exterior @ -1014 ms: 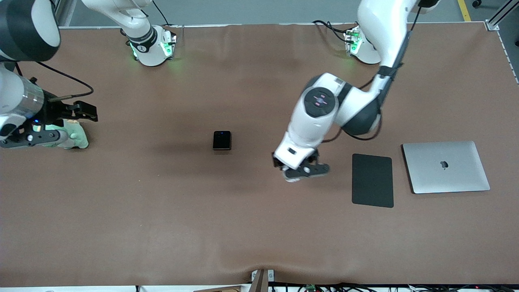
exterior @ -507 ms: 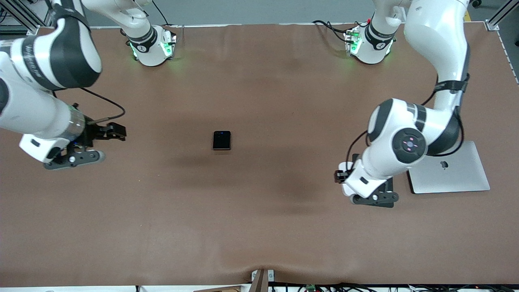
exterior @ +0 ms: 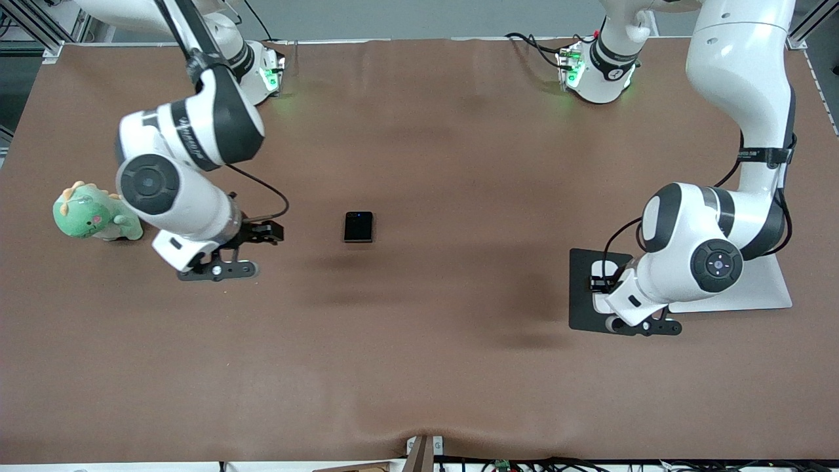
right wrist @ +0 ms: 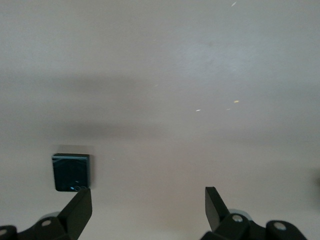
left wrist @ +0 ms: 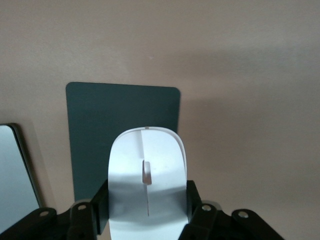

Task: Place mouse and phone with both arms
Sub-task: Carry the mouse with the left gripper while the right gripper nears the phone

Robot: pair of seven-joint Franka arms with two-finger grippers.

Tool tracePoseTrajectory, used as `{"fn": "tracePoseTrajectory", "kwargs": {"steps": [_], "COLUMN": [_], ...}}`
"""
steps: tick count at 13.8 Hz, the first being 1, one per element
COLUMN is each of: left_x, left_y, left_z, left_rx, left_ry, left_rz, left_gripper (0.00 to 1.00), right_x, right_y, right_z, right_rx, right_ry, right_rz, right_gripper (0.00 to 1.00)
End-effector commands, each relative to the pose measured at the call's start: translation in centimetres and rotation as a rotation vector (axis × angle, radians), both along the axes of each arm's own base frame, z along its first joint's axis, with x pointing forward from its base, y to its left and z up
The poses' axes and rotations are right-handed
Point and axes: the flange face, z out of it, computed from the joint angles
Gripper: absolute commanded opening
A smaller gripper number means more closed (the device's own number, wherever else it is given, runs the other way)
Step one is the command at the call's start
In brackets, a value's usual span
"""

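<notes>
The white mouse is held in my left gripper, shut on its sides, over the matte black pad; a bit of the mouse shows in the front view. The pad also shows in the left wrist view. The black, nearly square phone lies flat on the brown table near the middle. My right gripper is open and empty, over the table between the phone and a green plush toy. In the right wrist view the phone lies just off one of my fingertips.
A green plush dinosaur sits toward the right arm's end of the table. A silver closed laptop lies beside the pad, partly hidden by my left arm; its edge shows in the left wrist view. A clamp marks the table's nearest edge.
My left gripper has carried the mouse from the table's middle to over the black pad. My right arm has swung from the plush toy toward the phone, uncovering the toy.
</notes>
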Motion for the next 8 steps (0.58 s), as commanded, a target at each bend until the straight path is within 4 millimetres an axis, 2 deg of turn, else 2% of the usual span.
{"fn": "tracePoseTrajectory", "kwargs": {"steps": [1, 2, 4, 5, 8], "left_x": [-0.3, -0.8, -2.3, -2.7, -2.2], "left_y": [1.7, 1.7, 1.9, 1.9, 2.8], "left_z": [-2.1, -3.5, -6.1, -7.0, -8.5], "left_rx": [-0.019, -0.018, -0.016, -0.017, -0.024], "left_ry": [-0.034, -0.033, -0.035, -0.041, -0.074], "left_rz": [-0.031, -0.038, -0.041, -0.047, -0.058], "left_gripper": [0.0, 0.0, 0.0, 0.0, 0.0], "right_x": [0.0, 0.4, 0.2, 0.3, -0.5], "right_y": [1.8, 2.5, 5.3, 5.9, 7.6], "right_z": [-2.1, -3.0, -4.9, -6.2, -8.2], "right_rx": [0.045, 0.073, 0.088, 0.089, 0.078], "right_ry": [-0.004, -0.013, -0.037, -0.041, -0.025], "right_rz": [-0.082, -0.147, -0.145, -0.147, -0.133], "right_gripper": [1.0, 1.0, 1.0, 1.0, 1.0]}}
